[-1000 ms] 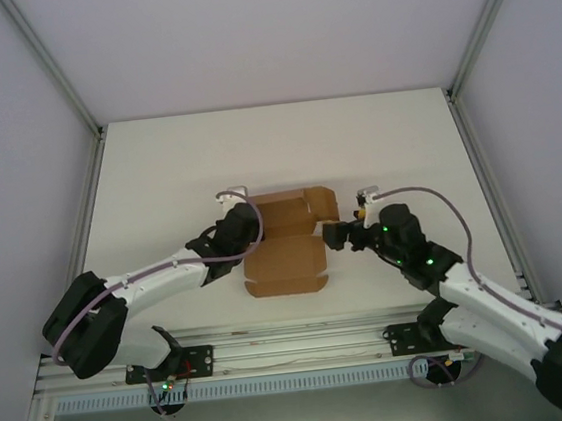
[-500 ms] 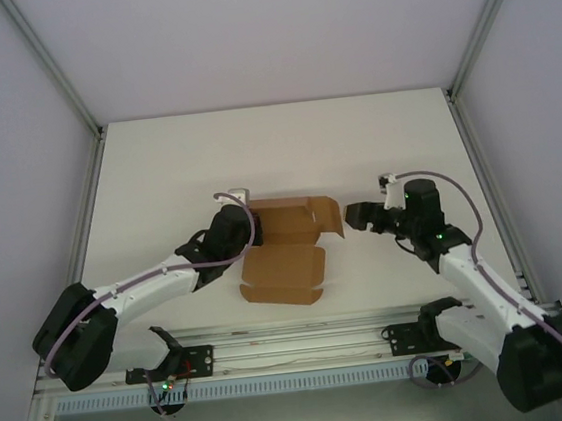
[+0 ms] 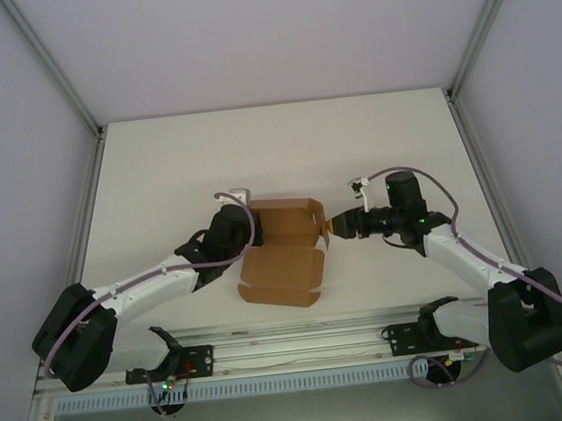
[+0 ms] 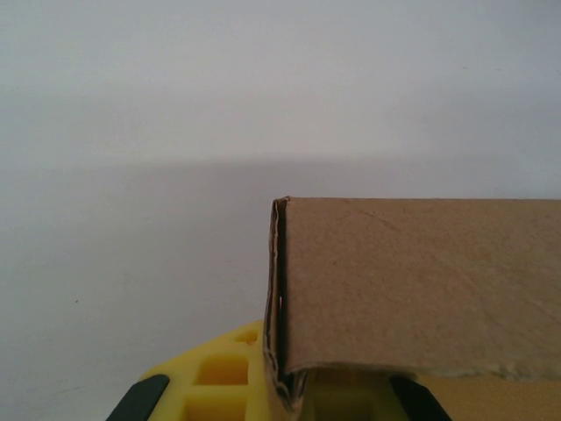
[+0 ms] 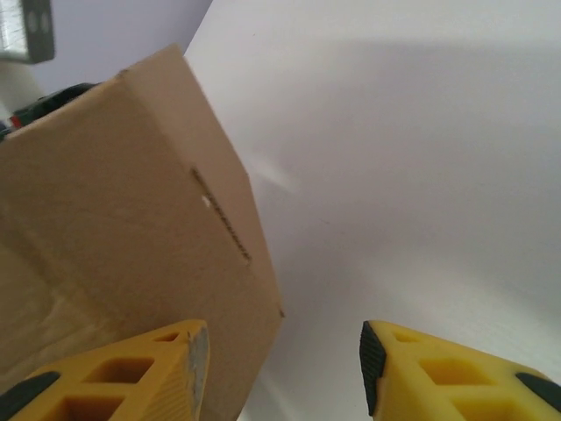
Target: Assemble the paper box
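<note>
The paper box lies in the middle of the surface, with its wide lid flap spread flat toward the near edge. Just behind the flap, the left hand is closed tight on the left wall of the box, I think to keep it steady. At the right side, the right hand is partly open. The edge of the side flap sits in the gap between its fingers and is not pinched, probably so the hand can fold it inward.

The top camera is looking down over the whole table; both wrist cameras are facing the box close up, from opposite sides.
</note>
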Available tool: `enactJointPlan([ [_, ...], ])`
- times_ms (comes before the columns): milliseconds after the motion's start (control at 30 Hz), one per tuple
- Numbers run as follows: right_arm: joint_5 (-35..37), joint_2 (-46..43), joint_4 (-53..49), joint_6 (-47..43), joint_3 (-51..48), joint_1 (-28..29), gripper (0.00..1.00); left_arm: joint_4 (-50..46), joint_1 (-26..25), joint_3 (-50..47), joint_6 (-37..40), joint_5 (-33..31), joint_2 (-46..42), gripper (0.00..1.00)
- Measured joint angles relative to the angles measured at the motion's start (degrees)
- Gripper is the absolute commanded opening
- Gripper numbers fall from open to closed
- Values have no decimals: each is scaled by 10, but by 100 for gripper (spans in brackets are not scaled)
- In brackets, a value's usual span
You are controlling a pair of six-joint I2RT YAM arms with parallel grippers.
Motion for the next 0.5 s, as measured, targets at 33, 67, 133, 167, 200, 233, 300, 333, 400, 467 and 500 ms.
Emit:
enactJointPlan([
  [33, 0, 0, 0, -4, 0, 7, 49, 0, 0, 0, 0, -1, 5, 0],
  [67, 0, 0, 0, -7, 0, 12, 45, 0, 0, 0, 0, -1, 8, 0],
  [133, 1, 2, 2, -11, 0, 21, 44, 0, 0, 0, 0, -1, 15, 0],
  [167, 1, 5, 5, -11, 1, 24, 44, 0, 0, 0, 0, -1, 17, 0],
  [200, 1, 10, 6, -11, 2, 26, 45, 0, 0, 0, 0, -1, 20, 0],
  [233, 2, 17, 5, -11, 6, 28, 46, 0, 0, 0, 0, -1, 24, 0],
  [300, 6, 27, 5, -12, 14, 33, 48, 0, 0, 1, 0, -1, 30, 0],
  [333, 9, 30, 4, -14, 18, 37, 50, 0, 0, 1, 0, -1, 34, 0],
  [400, 17, 32, 4, -20, 23, 45, 53, 0, 0, 2, 0, -1, 40, 0],
  [467, 27, 32, 4, -27, 27, 59, 54, 0, 0, 5, 0, -1, 44, 0],
  [500, 37, 32, 4, -27, 28, 67, 54, 0, 0, 7, 0, -1, 45, 0],
])
